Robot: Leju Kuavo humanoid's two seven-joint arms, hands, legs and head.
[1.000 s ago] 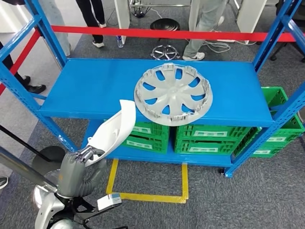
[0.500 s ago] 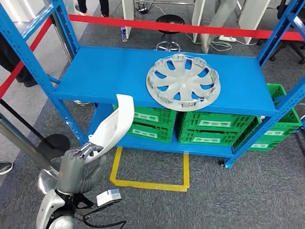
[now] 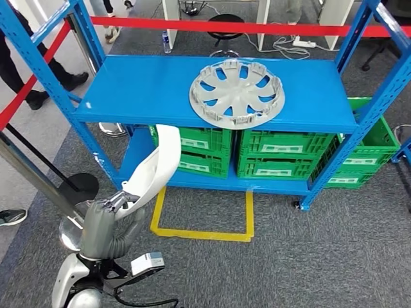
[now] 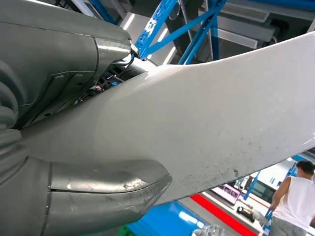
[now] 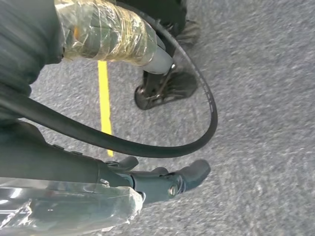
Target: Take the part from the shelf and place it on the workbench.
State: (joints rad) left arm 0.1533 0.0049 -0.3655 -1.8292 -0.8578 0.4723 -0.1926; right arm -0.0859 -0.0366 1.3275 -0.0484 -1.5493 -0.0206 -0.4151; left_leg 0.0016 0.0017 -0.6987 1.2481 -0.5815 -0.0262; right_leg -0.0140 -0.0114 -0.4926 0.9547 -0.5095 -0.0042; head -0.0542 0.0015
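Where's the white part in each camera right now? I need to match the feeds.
Head view: white part lower left, held by the left hand.
Left wrist view: white part spans the picture.
Right wrist view: not in it.
Shared landmark: blue shelf frame.

The head view looks forward and down from high on the robot at a blue shelf rack [image 3: 218,90] standing a little way off across grey carpet [image 3: 310,256]. The left wrist view sits very close behind the left hand [image 4: 55,147], facing along the white curved part [image 4: 223,118] toward the rack's blue uprights; the head view shares that hand [image 3: 104,221] and part [image 3: 155,170], near left. The right wrist view looks down, close, at carpet and a yellow floor line [image 5: 104,98].
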